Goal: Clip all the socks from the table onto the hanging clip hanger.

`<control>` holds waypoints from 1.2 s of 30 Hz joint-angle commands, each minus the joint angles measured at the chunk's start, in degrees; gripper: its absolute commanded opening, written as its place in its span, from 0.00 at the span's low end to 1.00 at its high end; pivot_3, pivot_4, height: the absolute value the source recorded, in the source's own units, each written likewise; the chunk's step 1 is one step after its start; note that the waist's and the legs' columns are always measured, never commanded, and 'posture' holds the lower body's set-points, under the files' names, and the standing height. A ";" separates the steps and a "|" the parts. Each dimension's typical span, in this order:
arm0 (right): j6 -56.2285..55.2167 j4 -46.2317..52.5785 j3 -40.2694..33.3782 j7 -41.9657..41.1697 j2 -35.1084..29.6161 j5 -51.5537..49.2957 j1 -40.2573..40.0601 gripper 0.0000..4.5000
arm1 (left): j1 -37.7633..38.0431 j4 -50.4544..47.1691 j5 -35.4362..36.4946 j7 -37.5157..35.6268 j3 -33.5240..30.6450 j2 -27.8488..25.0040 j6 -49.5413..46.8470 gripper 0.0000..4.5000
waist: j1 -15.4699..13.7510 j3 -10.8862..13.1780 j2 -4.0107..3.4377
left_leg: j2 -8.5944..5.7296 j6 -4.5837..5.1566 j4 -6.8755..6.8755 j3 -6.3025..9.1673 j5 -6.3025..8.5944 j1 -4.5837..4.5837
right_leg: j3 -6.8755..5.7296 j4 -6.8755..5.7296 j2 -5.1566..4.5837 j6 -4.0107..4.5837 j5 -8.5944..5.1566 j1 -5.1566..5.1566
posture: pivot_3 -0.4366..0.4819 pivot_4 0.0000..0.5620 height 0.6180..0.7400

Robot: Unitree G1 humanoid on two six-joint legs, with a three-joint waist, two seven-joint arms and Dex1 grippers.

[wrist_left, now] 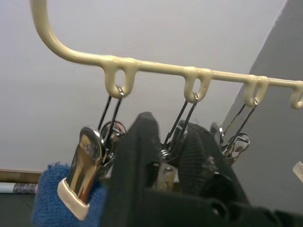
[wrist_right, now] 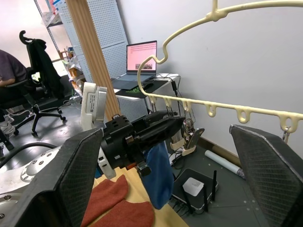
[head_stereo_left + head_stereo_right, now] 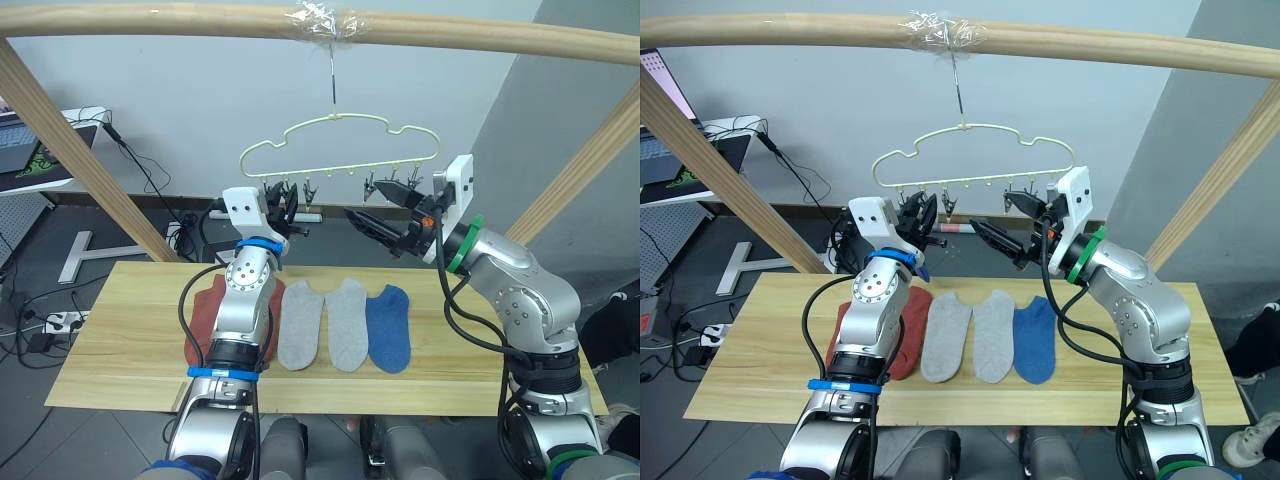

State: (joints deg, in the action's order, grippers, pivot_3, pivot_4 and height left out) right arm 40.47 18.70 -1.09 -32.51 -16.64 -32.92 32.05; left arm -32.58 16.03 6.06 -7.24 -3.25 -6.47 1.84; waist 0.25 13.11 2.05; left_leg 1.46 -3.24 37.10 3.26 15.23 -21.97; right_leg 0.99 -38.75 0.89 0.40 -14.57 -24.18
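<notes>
A round pale wooden pole frame (image 3: 150,22) stands over the desk, clear tape (image 3: 322,20) wrapped at its top bar. An open laptop (image 2: 142,56) sits behind; cables (image 3: 40,320) trail across the floor.

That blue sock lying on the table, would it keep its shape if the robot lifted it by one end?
Probably not. The blue sock lies flat and thin on the table like soft knit, so it would likely droop. The other blue sock hangs limp from a hanger clip, which supports that. It looks light.
</notes>
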 commanded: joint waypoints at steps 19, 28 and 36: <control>-13.93 -14.24 13.57 1.16 -9.81 21.66 -11.12 1.00 | 3.27 -6.61 1.17 -2.64 -0.68 -2.07 -2.47 0.00 | -0.11 -0.02 0.03 | -0.03 0.00 0.03 -0.08 -0.01 0.04 | 0.06 -0.04 -0.05 -0.01 -0.01 0.01 | 0.49 0.37 1.00; -19.62 -29.96 16.89 0.56 -5.16 28.05 -11.42 1.00 | 4.97 -9.10 1.16 -2.32 -1.02 -1.90 -3.83 0.00 | 0.49 -0.03 0.01 | 0.04 -0.03 0.04 -0.12 -0.04 0.20 | 0.07 -0.17 0.12 -0.18 -0.11 0.03 | 0.51 0.35 1.00; -19.73 -35.18 18.65 1.13 -2.16 32.50 -11.25 1.00 | 5.36 -9.59 1.07 -2.27 -1.14 -1.86 -4.26 0.00 | 0.41 -0.05 0.02 | 0.02 -0.04 0.10 -0.16 -0.04 0.17 | 0.12 -0.15 0.02 -0.13 -0.07 0.04 | 0.51 0.35 1.00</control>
State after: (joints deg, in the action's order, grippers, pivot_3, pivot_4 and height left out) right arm 21.19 -16.29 17.19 -31.34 -18.95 -1.22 20.28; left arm -27.75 8.25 6.76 -9.56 -4.06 -8.49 -2.25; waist 0.66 13.06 2.07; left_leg 1.48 -3.28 37.19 3.11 15.19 -21.80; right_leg 1.11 -38.91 0.92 0.27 -14.64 -24.14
